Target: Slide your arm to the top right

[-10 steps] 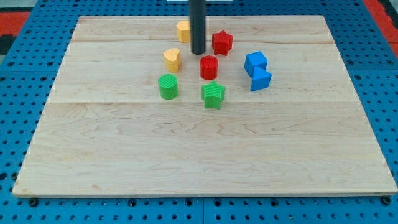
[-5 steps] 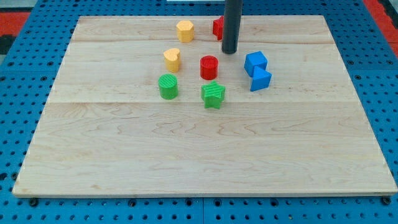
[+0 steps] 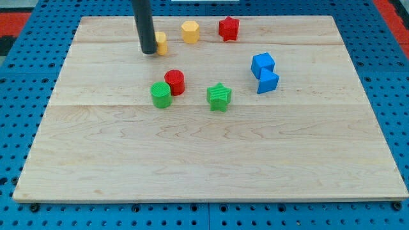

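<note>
Resting my tip (image 3: 149, 52) near the board's (image 3: 96, 160) top edge, left of centre, touching a yellow block (image 3: 162, 43) (partly hidden); no jaws here, just a rod. Top right corner bare.

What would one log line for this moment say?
my tip: upper left, touching yellow block | red cylinder against green cylinder | top right: not reached

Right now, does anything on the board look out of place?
Yes: my tip sits at the view's upper left, touching a yellow block, though the task points top right. Red cylinder and green cylinder are pressed together.
</note>
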